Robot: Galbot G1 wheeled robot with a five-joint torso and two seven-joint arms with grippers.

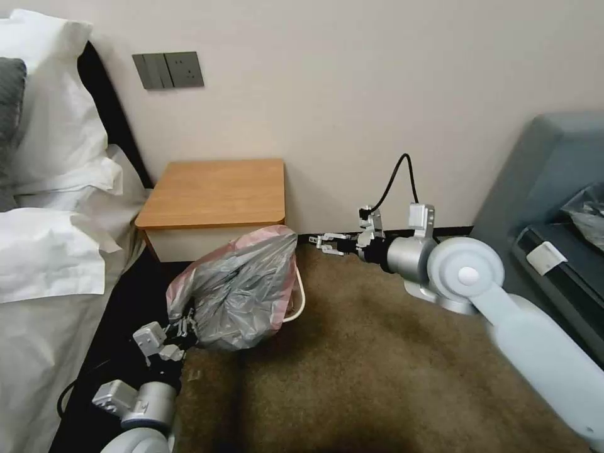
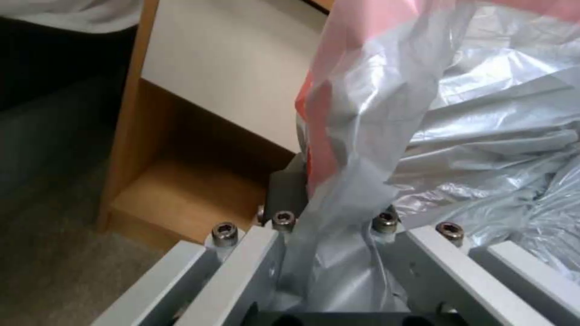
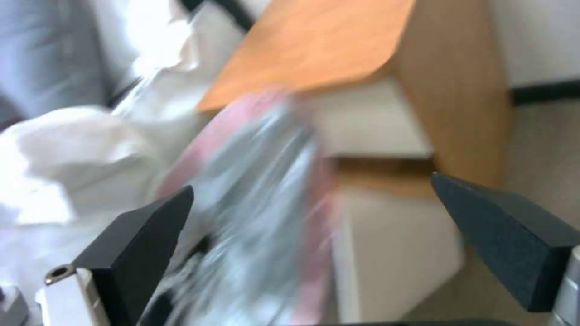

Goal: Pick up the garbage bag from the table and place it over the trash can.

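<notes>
The silvery-grey garbage bag (image 1: 242,289) with its pink rim lies puffed over the cream trash can (image 1: 301,302), of which a piece of rim shows on the right. Both stand on the carpet in front of the wooden table (image 1: 217,189). My left gripper (image 1: 185,327) is shut on the bag's lower left edge. In the left wrist view the bag (image 2: 459,136) runs down between the fingers (image 2: 287,185). My right gripper (image 1: 327,242) hangs open to the right of the bag, not touching it; in its own view the bag (image 3: 260,203) and the trash can (image 3: 393,253) lie beyond its spread fingers (image 3: 145,231).
A bed with white pillows (image 1: 50,251) borders the left side, close to my left arm. A grey sofa (image 1: 553,189) with a darker plastic bag (image 1: 588,214) stands on the right. Brown carpet (image 1: 352,365) spreads between them. The wall is right behind the table.
</notes>
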